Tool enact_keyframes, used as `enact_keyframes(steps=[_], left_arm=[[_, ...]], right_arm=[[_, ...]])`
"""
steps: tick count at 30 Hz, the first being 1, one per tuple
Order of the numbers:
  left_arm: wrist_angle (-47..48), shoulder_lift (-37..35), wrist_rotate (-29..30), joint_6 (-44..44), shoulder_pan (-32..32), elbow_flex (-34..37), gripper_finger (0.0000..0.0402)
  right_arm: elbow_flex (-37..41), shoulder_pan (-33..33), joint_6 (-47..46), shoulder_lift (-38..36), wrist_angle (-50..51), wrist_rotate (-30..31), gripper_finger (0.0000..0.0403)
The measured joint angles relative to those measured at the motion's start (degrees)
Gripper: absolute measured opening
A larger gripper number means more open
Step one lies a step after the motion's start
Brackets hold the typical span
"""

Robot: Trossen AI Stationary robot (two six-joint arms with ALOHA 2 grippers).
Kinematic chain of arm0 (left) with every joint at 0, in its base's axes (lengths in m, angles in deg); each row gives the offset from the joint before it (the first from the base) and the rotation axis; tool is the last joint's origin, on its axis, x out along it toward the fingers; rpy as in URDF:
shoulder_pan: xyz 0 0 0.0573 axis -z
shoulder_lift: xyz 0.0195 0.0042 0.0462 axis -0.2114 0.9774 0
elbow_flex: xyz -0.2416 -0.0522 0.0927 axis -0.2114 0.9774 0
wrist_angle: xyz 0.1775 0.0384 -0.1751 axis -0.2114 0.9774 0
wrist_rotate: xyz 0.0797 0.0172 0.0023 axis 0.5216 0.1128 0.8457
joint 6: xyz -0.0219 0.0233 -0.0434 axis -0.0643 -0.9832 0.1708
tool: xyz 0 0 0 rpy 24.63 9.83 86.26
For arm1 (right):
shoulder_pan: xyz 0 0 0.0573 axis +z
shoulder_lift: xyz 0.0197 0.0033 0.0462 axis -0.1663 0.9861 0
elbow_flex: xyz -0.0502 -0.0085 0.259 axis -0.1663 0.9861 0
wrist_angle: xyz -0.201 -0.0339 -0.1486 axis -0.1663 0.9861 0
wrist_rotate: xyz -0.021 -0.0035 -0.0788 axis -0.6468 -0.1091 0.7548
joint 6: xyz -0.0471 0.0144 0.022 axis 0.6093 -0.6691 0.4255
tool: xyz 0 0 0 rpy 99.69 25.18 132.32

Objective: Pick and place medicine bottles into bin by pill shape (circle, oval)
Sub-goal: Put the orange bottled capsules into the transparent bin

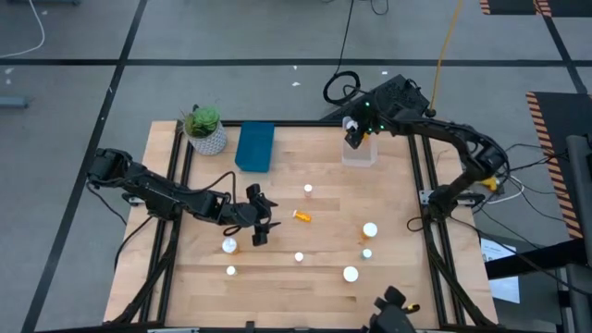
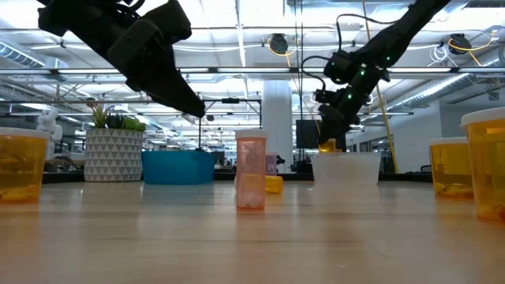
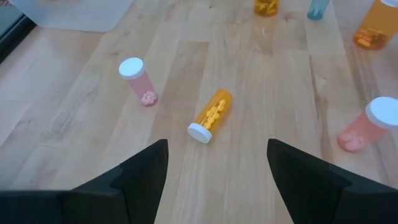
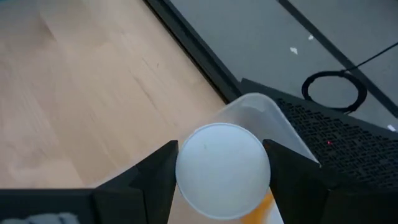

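Note:
My right gripper point(image 1: 354, 134) is shut on an orange medicine bottle with a white cap point(image 4: 222, 168) and hangs over the clear bin point(image 1: 359, 150) at the table's far side. A blue bin point(image 1: 254, 146) stands to the left of the clear one. My left gripper point(image 3: 217, 155) is open above the table's middle. Just beyond its fingertips an orange bottle point(image 3: 211, 115) lies on its side. Several other bottles stand upright on their bases, among them a pink one point(image 3: 138, 81) and another pink one point(image 3: 373, 121). My right gripper pinches the bottle between its two fingers at the white cap's sides point(image 4: 186, 171). The fingers come from above, pointing down. The bottle hangs upright below them, and its orange body point(image 2: 327, 145) is just above the clear bin's rim point(image 2: 345, 156).
A potted plant point(image 1: 205, 129) stands at the far left corner beside the blue bin. Upright bottles point(image 1: 370, 229) point(image 1: 351, 274) point(image 1: 229, 245) are scattered over the table's near half. Bare wood lies between the bins and the bottles.

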Motion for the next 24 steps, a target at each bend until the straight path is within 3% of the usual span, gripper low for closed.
enact_keyframes(steps=[24], left_arm=[[0.17, -0.02, 0.00, -0.02, 0.02, 0.00, 0.0273]], right_arm=[[0.02, -0.62, 0.97, 5.29, -1.04, 0.00, 0.0215]])
